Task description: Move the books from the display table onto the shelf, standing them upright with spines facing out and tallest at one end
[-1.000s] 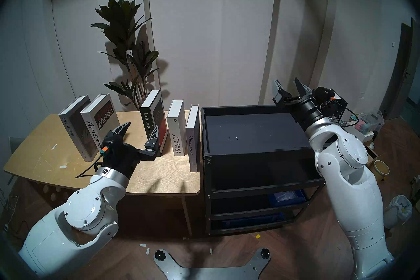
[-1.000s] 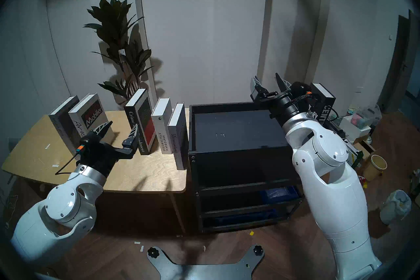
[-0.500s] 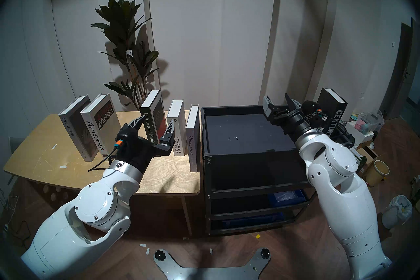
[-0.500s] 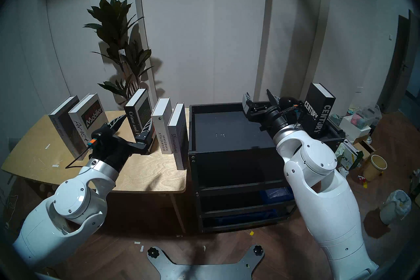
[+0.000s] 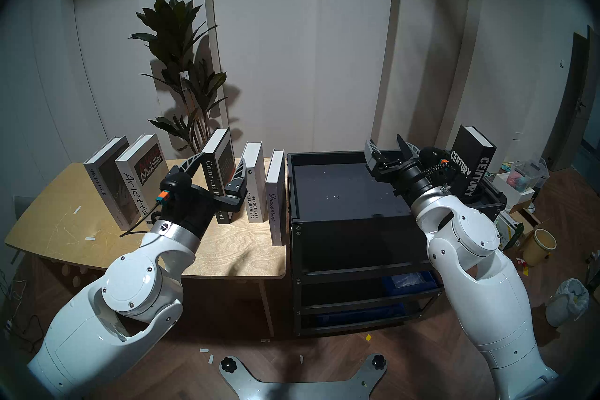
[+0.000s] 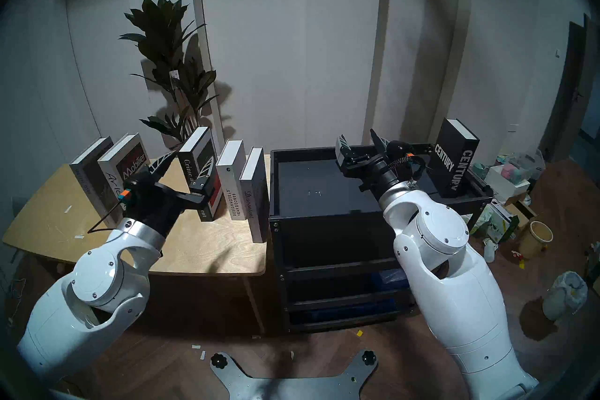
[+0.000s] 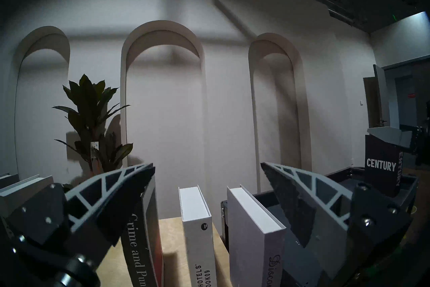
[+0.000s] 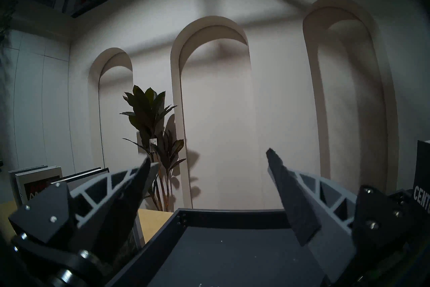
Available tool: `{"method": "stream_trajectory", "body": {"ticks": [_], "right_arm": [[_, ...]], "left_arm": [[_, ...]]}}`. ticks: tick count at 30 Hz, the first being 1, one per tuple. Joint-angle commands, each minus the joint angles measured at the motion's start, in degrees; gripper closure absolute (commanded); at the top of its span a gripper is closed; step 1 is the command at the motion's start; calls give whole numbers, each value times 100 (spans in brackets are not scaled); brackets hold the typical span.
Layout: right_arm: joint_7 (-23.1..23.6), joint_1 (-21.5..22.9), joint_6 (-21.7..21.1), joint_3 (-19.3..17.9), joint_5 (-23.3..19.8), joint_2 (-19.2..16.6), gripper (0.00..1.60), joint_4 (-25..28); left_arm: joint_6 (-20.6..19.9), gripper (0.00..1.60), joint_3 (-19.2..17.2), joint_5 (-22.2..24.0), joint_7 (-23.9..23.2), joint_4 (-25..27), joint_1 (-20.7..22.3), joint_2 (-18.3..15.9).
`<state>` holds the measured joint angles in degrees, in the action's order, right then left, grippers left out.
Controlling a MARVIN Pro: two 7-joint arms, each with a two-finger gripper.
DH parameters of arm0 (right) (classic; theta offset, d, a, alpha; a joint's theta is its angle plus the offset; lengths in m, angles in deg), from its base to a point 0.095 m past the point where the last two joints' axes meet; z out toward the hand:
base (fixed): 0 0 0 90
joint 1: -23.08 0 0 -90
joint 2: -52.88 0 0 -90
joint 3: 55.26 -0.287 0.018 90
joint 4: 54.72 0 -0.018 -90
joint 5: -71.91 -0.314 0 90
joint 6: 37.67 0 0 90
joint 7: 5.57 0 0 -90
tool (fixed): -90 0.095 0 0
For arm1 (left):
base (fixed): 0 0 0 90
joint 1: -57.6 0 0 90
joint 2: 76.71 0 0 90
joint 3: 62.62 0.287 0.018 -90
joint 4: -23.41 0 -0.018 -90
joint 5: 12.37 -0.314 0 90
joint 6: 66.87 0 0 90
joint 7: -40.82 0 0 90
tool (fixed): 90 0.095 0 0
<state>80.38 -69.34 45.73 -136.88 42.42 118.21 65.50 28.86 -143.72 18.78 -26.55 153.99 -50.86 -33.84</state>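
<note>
Five upright books (image 5: 251,191) on the display table (image 5: 65,194), CENTURY book (image 5: 474,162) on the shelf (image 5: 341,194)

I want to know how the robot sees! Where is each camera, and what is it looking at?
Head cameras: up high, looking down at the table, shelf and both arms.
Left wrist: faces the books between its open left gripper.
Right wrist: faces the wall over the shelf, right gripper open.
All show the CENTURY book.
</note>
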Motion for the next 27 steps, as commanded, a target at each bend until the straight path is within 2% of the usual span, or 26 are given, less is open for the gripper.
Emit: {"method": "stream_trajectory", "body": {"ticks": [1,5,8,12,17,19,21,27], "right_arm": [[-183,149,175,531,330,301,0,612],[-314,241,168,942,533,431,0,684],[-339,302,155,1084,571,486,0,653],[-457,521,132,1470,730,688,0,534],[-786,855,158,1837,974,1085,0,272],[-975,1059,141,2097,1103,1305,0,85],[-1023,1112,133,2179,1121,1304,0,38],[-1348,1446,144,2608,1367,1659,0,-369]], "left_arm": [[225,0,-833,77,274,-39,-420,-162],[377,0,-1342,147,499,-156,-787,-295],[441,0,-1483,172,550,-182,-917,-303],[567,0,-1884,249,527,-161,-1276,-217],[691,0,-2083,327,445,-72,-1647,-128],[750,0,-2227,360,418,-28,-1833,-79],[759,0,-2247,366,415,-20,-1857,-64],[870,0,-2500,421,324,31,-2167,70]]}}
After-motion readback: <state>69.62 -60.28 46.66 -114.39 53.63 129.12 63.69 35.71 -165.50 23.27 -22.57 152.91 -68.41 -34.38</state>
